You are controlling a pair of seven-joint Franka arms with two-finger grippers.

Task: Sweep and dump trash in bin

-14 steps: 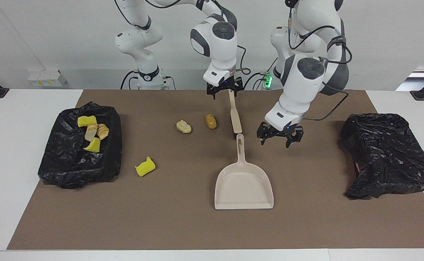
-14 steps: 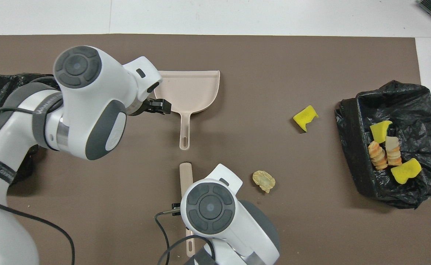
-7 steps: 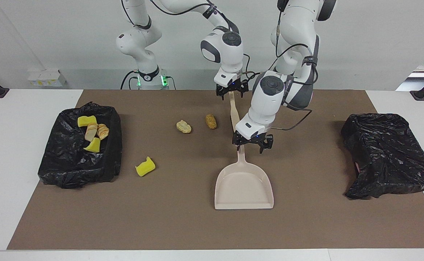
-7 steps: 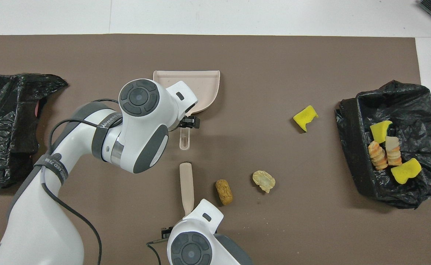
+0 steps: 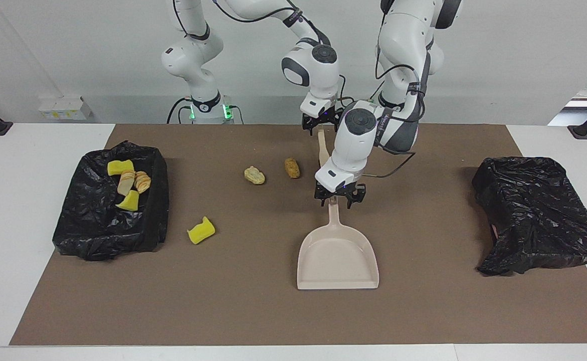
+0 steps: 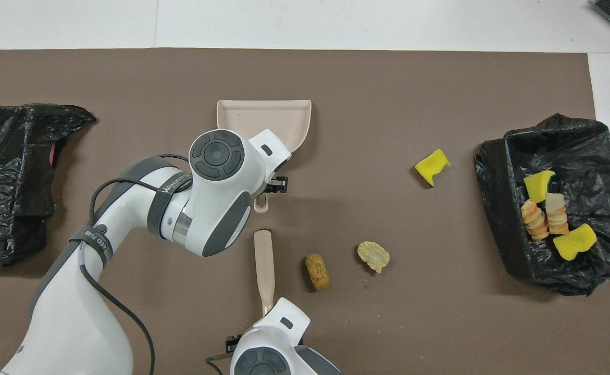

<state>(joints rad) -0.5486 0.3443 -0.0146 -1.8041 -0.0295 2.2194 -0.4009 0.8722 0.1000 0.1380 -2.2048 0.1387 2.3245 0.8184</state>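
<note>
Three pieces of trash lie on the brown mat: a yellow foam wedge (image 5: 201, 230) (image 6: 432, 166), a beige chunk (image 5: 254, 175) (image 6: 373, 256) and a golden-brown chunk (image 5: 291, 167) (image 6: 317, 271). Several more pieces (image 5: 128, 183) (image 6: 549, 213) lie in the black-lined bin (image 5: 98, 225) (image 6: 586, 140) at the right arm's end. My left gripper (image 5: 340, 199) (image 6: 273, 186) is open, low over the end of the beige dustpan's (image 5: 337, 255) (image 6: 263, 117) handle, one finger each side. My right gripper (image 5: 322, 123) is open over the brush's (image 5: 324, 153) (image 6: 264, 260) handle end nearest the robots.
A second black bag (image 5: 539, 215) (image 6: 8, 172) lies crumpled at the left arm's end of the table. The brush lies flat on the mat in line with the dustpan handle, nearer to the robots. White table (image 5: 22, 200) shows around the mat.
My left gripper has swung from beside the dustpan to over the end of its handle and come lower. My right gripper has drawn back along the brush handle toward the robots. Trash has not moved.
</note>
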